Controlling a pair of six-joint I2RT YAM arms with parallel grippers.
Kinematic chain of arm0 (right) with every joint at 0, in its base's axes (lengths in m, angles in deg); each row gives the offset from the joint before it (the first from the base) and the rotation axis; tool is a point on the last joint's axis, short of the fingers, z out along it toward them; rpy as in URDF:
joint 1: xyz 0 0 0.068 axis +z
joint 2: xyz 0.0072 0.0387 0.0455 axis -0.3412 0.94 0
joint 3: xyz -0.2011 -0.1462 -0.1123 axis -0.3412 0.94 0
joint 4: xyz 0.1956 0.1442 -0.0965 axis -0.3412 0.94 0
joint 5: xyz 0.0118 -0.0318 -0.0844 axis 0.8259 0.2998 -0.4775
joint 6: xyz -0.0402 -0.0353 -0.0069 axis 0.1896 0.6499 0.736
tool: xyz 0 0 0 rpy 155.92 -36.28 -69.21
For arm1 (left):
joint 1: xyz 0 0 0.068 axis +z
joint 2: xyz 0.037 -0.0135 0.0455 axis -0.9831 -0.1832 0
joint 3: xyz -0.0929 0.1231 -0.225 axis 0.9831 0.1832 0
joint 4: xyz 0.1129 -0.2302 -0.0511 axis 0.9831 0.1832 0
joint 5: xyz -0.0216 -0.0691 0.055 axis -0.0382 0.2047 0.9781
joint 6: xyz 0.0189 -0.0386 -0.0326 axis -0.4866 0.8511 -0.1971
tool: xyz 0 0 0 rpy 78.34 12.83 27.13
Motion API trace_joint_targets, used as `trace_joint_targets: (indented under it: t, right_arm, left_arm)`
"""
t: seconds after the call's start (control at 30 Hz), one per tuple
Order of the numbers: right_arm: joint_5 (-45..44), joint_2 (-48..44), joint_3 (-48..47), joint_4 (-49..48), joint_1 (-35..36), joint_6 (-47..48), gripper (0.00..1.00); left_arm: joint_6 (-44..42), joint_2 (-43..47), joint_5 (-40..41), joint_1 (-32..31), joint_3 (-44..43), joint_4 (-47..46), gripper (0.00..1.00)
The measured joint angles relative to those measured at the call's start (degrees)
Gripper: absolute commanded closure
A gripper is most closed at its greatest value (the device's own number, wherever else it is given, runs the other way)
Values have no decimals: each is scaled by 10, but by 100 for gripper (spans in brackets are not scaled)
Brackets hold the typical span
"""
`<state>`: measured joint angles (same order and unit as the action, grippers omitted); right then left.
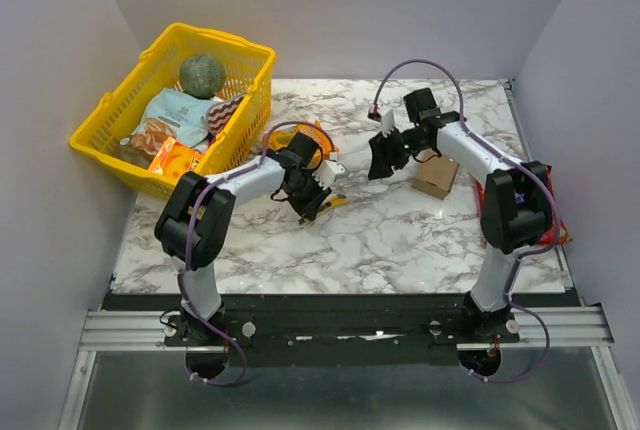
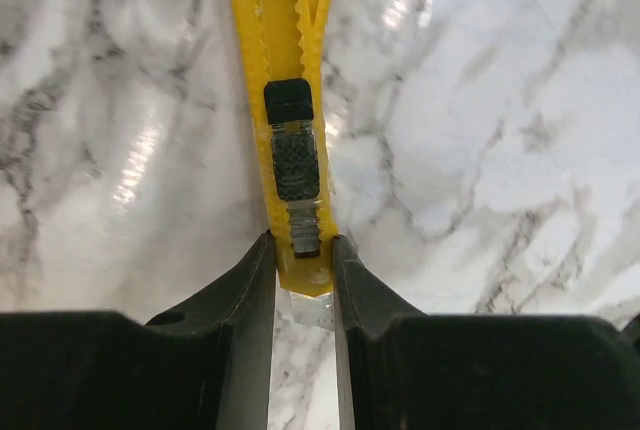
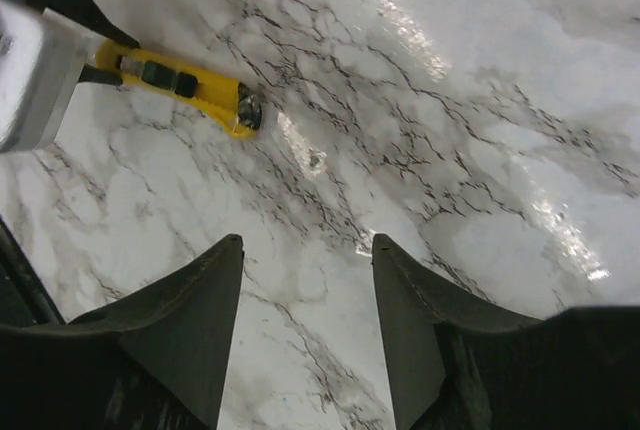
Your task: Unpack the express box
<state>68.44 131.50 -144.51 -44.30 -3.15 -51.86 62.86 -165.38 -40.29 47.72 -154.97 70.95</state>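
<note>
While left jaws clench yellow knife point(image 2: 255, 70), right jaws gape empty; express box point(image 1: 437, 182) partly behind right arm point(image 1: 472, 153).

On the marble table point(image 1: 400, 240) lie a yellow basket point(image 1: 128, 165), orange packet point(image 1: 312, 134), box cutter point(image 2: 295, 150) and express box point(image 1: 435, 178).

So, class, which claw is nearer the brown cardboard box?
Right. The right claw hangs just left of the box in the top view, open and empty. The left claw is farther left, mid-table, clamped on the yellow utility knife.
</note>
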Motion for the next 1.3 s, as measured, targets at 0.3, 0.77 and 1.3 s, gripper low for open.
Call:
trace_joint_targets:
  t: [0.3, 0.77, 1.3]
  right_arm:
    - [140, 74, -63, 30, 20, -48, 32]
    - [233, 109, -69, 71, 65, -83, 39]
    - [257, 118, -78, 59, 64, -122, 85]
  left_arm:
    - [-90, 135, -50, 0, 88, -27, 100]
    - [-131, 187, -50, 0, 109, -100, 100]
    - [-133, 187, -53, -6, 97, -103, 100]
